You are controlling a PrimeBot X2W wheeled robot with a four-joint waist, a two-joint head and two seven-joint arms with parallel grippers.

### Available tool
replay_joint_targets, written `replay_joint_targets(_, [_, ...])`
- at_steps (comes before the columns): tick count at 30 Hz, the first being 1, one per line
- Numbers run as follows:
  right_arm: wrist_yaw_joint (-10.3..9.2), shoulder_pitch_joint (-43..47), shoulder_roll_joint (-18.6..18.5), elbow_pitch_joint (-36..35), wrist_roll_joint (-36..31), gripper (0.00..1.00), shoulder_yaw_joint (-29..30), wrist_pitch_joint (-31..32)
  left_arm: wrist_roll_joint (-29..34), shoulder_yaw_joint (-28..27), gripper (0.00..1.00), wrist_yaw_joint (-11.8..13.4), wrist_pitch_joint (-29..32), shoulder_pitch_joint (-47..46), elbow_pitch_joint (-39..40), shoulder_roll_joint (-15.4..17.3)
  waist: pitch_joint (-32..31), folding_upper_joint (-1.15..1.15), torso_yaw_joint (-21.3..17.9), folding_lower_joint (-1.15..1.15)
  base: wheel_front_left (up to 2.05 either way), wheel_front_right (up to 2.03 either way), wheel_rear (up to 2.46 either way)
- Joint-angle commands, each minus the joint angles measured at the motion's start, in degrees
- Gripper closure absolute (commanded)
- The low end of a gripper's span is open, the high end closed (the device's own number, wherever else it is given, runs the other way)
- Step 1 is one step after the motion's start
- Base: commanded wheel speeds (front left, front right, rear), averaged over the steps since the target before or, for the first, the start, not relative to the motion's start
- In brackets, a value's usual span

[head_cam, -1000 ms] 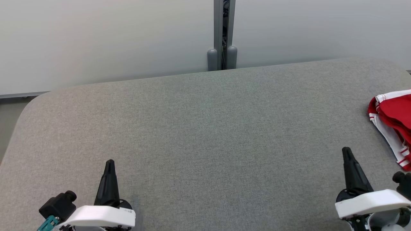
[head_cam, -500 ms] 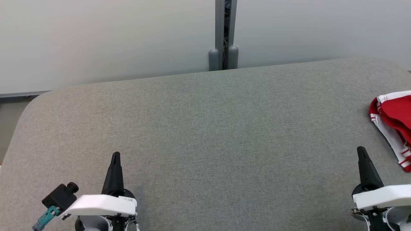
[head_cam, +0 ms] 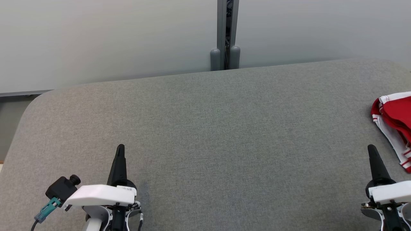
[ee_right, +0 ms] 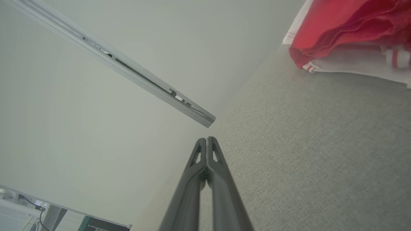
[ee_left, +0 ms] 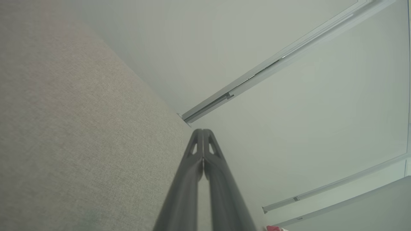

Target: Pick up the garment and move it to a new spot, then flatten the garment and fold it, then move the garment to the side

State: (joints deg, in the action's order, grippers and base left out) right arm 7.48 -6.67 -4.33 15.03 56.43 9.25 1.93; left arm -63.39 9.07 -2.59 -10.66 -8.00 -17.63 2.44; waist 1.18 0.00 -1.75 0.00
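The garment [head_cam: 395, 122] is red with white striped trim, lying folded at the right edge of the grey table [head_cam: 205, 128]; part of it runs out of the head view. In the right wrist view the garment [ee_right: 340, 35] lies at the top right. My right gripper [head_cam: 372, 149] stands at the lower right, shut and empty, a little to the near left of the garment and apart from it. At the lower left my left gripper [head_cam: 120, 148] is shut with nothing in it. Both pairs of fingers [ee_left: 203, 150] [ee_right: 207, 157] are pressed together.
A pale wall with a grey vertical post [head_cam: 225, 35] rises behind the table's far edge. The table's rounded left corner [head_cam: 38, 99] drops to the floor.
Both grippers have shifted to the right in the head view, and the left one has also moved up. The post and the garment have shifted slightly right too, so the camera has moved. Both stay shut.
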Motion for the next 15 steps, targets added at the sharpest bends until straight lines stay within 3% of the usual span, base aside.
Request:
replay_joint_targets(1, [0.02, -1.4, -0.7, -0.3, 1.8, 1.00, 1.0, 0.7, -1.6, 0.2, 1.00, -0.6, 0.2, -2.2, 0.0, 0.3, 0.0, 0.00, 0.0, 0.00, 0.00, 0.00, 0.00])
replay_joint_targets(15, [0.02, -2.8, -0.9, 1.5, 9.7, 1.00, 4.6, 4.3, -9.8, 1.6, 1.00, -1.7, 1.0, -5.1, -2.5, 0.3, 0.0, 0.00, 0.3, 0.00, 0.00, 0.00, 0.00])
